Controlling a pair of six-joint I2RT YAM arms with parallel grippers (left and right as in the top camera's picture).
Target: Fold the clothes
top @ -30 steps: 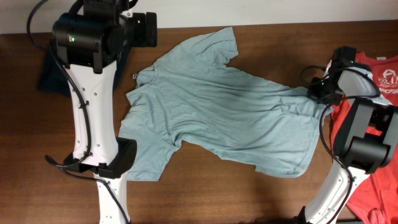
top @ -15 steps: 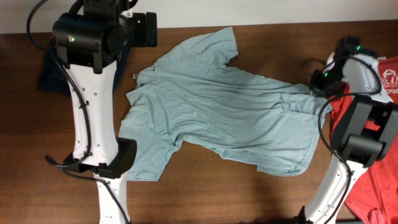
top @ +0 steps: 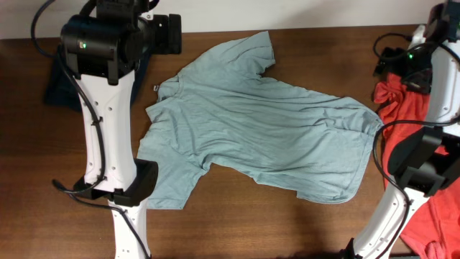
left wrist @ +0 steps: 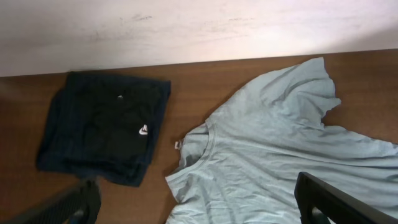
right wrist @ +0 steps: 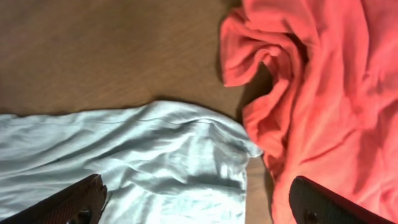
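Right arm (top: 442, 79) has swung off the blue-grey T-shirt (top: 266, 122) — jaws spread.

T-shirt (top: 266, 129) spread across the middle of the table (top: 237, 226); folded garment (left wrist: 102, 127) far left by its collar; second shirt (right wrist: 323, 93) right, touching its hem

Left arm (top: 108, 115): reaches from its base at 7 o'clock to the wrist at 11 o'clock. Left gripper (left wrist: 198, 190): fingers spread wide, holding nothing. Right arm (top: 438, 122): base at 5 o'clock, wrist at 2 o'clock. Right gripper (right wrist: 196, 193): fingers spread wide, holding nothing.
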